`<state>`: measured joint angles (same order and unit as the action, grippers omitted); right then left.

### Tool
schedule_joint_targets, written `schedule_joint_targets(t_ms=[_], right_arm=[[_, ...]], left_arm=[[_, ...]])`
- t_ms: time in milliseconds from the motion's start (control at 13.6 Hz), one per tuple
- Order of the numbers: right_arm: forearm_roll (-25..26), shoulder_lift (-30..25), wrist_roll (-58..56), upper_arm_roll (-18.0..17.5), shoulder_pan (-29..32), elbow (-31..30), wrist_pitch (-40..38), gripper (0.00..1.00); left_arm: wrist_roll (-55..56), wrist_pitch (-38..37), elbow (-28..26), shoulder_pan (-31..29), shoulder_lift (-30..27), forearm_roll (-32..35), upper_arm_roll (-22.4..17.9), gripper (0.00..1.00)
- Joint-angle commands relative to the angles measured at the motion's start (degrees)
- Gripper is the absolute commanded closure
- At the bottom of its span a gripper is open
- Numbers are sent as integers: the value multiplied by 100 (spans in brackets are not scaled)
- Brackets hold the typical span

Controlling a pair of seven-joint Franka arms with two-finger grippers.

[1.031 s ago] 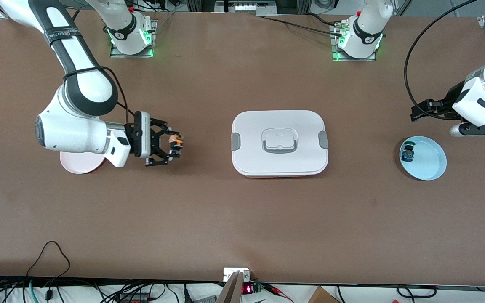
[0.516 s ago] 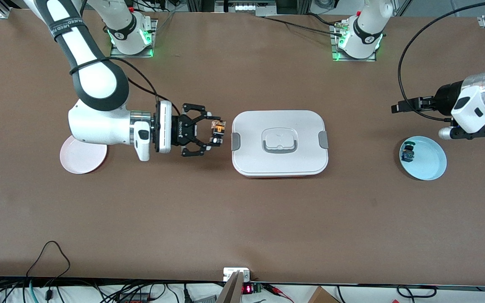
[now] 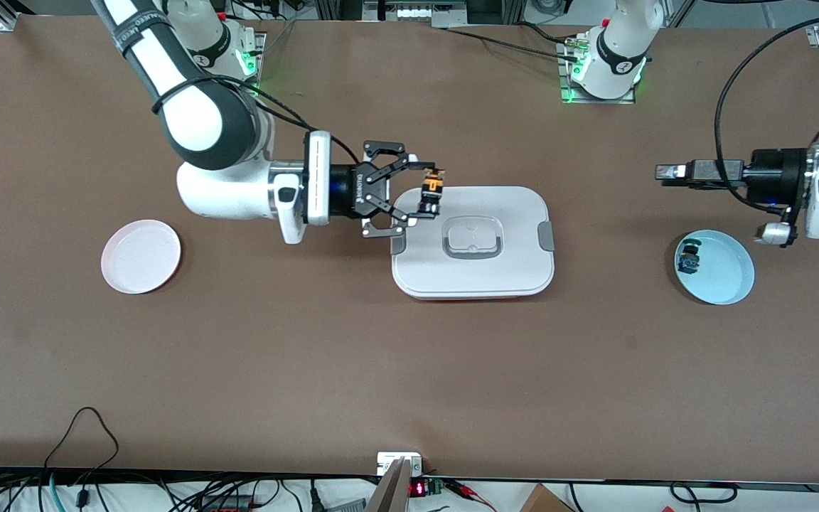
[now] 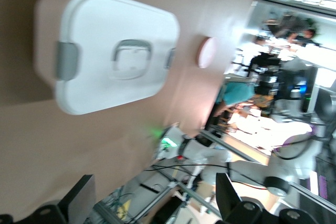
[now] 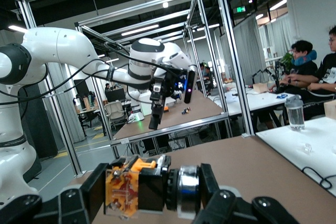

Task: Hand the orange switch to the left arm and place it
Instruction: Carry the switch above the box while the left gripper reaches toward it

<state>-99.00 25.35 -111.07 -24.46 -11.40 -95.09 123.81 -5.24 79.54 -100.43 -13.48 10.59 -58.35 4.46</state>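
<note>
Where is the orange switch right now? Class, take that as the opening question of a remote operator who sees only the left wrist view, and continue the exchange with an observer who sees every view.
Observer: The right gripper is shut on the orange switch, over the part of the box toward the right arm's end of the table.
Operator: Is my left gripper close to it?
Observer: No. The left gripper, open, is over the table between the box and a blue plate.
Operator: Is anything in that plate?
Observer: A small dark switch with a green-blue cap lies in it.
</note>
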Motion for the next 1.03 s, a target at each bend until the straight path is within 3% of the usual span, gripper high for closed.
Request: schedule_joint_targets(t_ms=[0, 368, 663, 957], right_arm=[[-269, 180, -599, 21, -29, 131, -14, 100], [-400, 242, -837, 21, -73, 122, 3, 100], [-436, 251, -873, 21, -169, 114, 12, 100], [-445, 251, -873, 21, -196, 105, 29, 100]], left_arm=[[-197, 639, -328, 91, 100, -1183, 553, 0], [-732, 1580, -328, 100, 504, -2232, 1433, 0], [-1249, 2205, -337, 100, 873, -2556, 2197, 0], [-1428, 2477, -486, 100, 883, -2778, 2602, 0]])
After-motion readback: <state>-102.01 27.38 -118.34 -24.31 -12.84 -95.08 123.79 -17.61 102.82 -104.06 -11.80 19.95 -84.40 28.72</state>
